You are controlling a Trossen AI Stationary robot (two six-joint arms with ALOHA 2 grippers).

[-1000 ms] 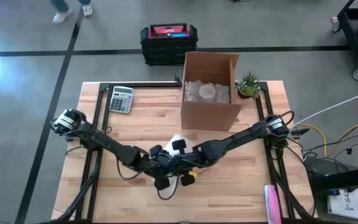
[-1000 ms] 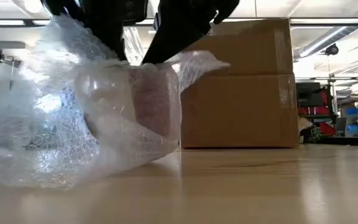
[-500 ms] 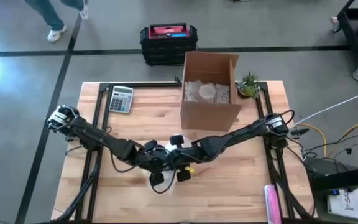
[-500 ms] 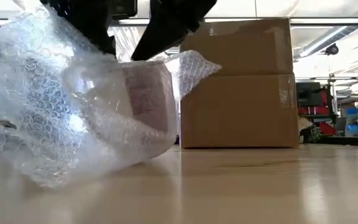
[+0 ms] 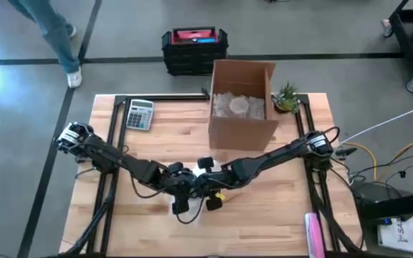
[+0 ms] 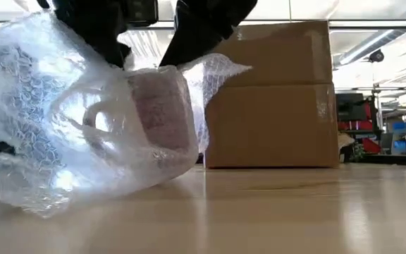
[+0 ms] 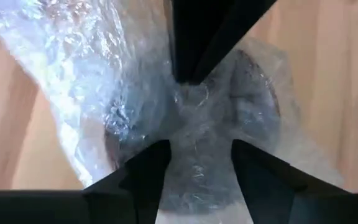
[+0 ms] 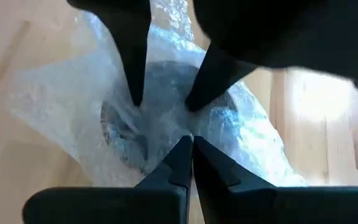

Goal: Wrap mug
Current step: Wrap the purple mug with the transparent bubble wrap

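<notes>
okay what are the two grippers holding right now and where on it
Right gripper is pinched shut on the bubble wrap bunched over the mug mouth. Left gripper is open, its fingers astride the same bunched wrap.

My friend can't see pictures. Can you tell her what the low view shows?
A pinkish mug swaddled in clear bubble wrap sits tilted on the light wooden table, with two dark robot arms reaching down onto it. A big brown cardboard box stands behind.

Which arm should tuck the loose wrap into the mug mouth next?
Left, probably. The left gripper is open over the mug opening, while the right gripper is shut on the bubble wrap, pinning it.
</notes>
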